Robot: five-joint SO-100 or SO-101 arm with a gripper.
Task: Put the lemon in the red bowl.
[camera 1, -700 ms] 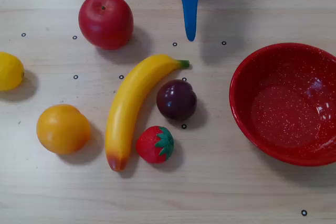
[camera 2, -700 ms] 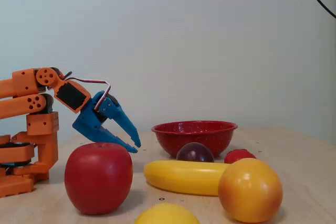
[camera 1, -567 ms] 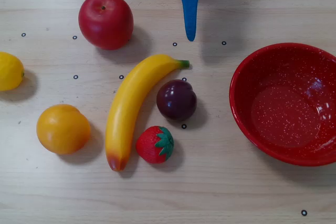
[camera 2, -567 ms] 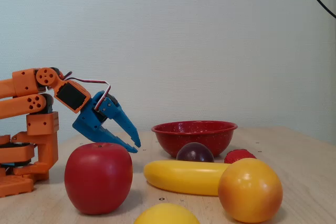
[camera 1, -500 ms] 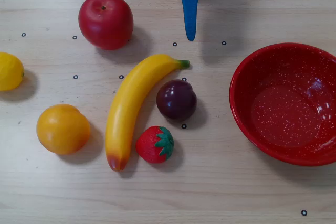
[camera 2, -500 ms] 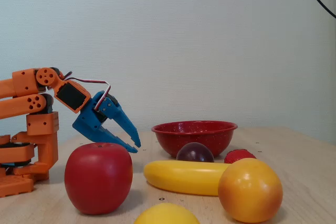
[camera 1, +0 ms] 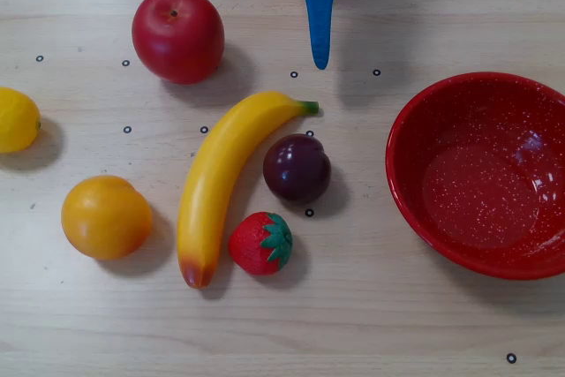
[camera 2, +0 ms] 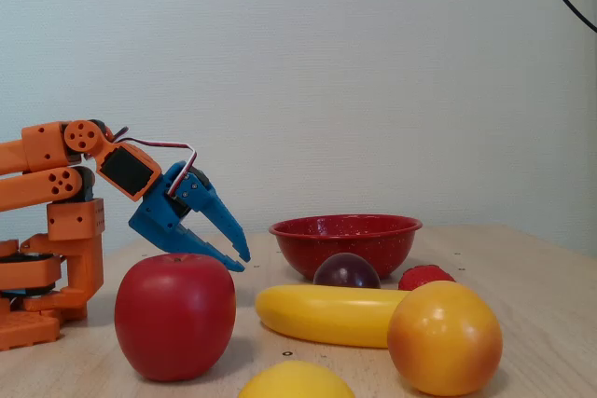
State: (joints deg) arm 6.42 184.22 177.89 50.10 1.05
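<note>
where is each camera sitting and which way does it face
Overhead view: above the table, looking straight down; only the blue hand pokes in from the top edge.
Fixed view: low at table height, looking sideways across the fruit; the orange arm and hand show at left.
Both show the lemon, apple, banana and red bowl.

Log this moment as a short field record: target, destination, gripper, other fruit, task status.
target: lemon, at the left edge of the overhead view, alone on the table
destination: red bowl, at the right side, empty
gripper: gripper open, holding nothing, raised above the table near the apple
other fruit: banana, plum, strawberry, orange
task status: lemon not yet grasped
</note>
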